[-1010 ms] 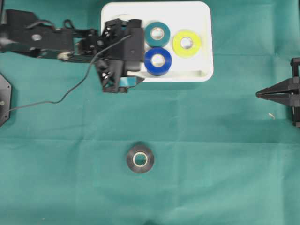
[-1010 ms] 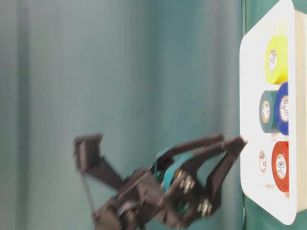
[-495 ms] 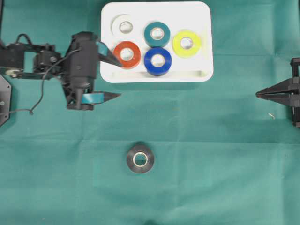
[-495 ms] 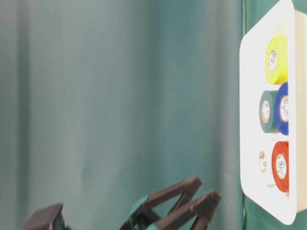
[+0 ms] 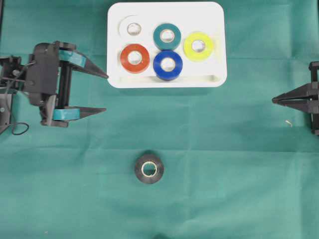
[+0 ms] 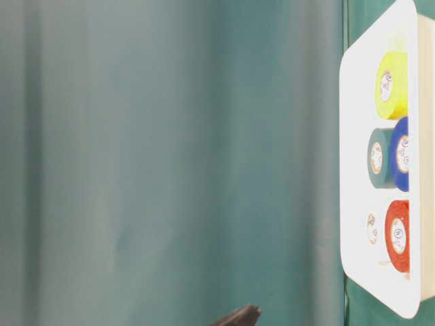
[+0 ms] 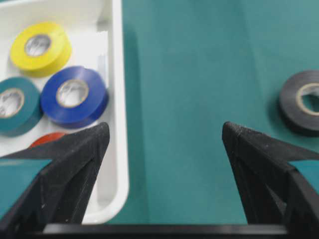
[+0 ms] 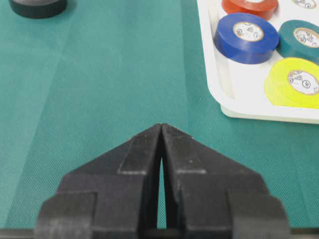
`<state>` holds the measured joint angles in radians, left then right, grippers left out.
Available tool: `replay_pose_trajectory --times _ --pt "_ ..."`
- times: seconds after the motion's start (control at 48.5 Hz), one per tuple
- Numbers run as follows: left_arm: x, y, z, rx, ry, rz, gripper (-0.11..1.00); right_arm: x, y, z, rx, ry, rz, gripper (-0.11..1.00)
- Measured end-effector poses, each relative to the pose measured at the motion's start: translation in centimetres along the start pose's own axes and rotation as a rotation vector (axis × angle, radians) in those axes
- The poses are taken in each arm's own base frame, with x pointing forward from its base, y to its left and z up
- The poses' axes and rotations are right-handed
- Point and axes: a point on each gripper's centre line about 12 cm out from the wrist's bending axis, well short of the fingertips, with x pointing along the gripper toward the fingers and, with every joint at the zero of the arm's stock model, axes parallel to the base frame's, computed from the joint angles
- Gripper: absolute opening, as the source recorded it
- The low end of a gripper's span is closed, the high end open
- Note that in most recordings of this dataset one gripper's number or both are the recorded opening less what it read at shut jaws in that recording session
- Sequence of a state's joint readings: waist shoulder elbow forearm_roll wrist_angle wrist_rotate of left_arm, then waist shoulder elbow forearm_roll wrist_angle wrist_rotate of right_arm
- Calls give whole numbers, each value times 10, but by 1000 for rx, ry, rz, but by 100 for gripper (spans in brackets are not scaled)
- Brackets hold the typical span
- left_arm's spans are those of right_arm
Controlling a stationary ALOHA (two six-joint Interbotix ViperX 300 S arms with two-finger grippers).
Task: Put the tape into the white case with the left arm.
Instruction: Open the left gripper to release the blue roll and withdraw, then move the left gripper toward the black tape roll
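Observation:
A black tape (image 5: pixel 149 169) lies flat on the green cloth, alone, in front of the white case (image 5: pixel 215 78). In the case lie several rolls: white (image 5: pixel 130 28), red (image 5: pixel 134 58), teal (image 5: pixel 167 36), blue (image 5: pixel 168 64) and yellow (image 5: pixel 198 46). My left gripper (image 5: pixel 105 93) hovers left of the case, open wide and empty, its teal-banded fingers pointing right. In the left wrist view the black tape (image 7: pixel 301 102) sits beyond the right finger and the case's rim (image 7: pixel 118 99) by the left finger. My right gripper (image 5: pixel 274 100) rests at the right edge, shut and empty.
Green cloth covers the table all round the case and the black tape. A black cable (image 5: pixel 19 130) loops by the left arm's base at the left edge. Only one left fingertip (image 6: pixel 238 317) pokes into the bottom of the table-level view.
The left arm has drawn back leftward from over the case, uncovering the red and white rolls lying inside. Its jaws stay open. The right arm has not moved.

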<state>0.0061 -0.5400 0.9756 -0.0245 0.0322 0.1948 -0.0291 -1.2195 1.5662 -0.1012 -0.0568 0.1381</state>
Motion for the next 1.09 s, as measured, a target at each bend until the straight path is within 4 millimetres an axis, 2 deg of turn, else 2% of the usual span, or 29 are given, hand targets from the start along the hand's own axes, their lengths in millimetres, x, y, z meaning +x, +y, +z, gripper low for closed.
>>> replay_pose_trajectory --times 0.206,0.557,0.804,1.093 --pt "-6 -3 0 3 -29 -3 95 0 0 0 0 0 0 -9" --pt "2 -7 -5 -21 0 -19 95 0 0 0 0 0 0 -9" --pt "25 -30 -12 -33 71 -93 95 0 0 0 0 0 0 -9" --pt "44 -59 -5 -20 127 -174 95 0 0 0 -2 0 0 -9"
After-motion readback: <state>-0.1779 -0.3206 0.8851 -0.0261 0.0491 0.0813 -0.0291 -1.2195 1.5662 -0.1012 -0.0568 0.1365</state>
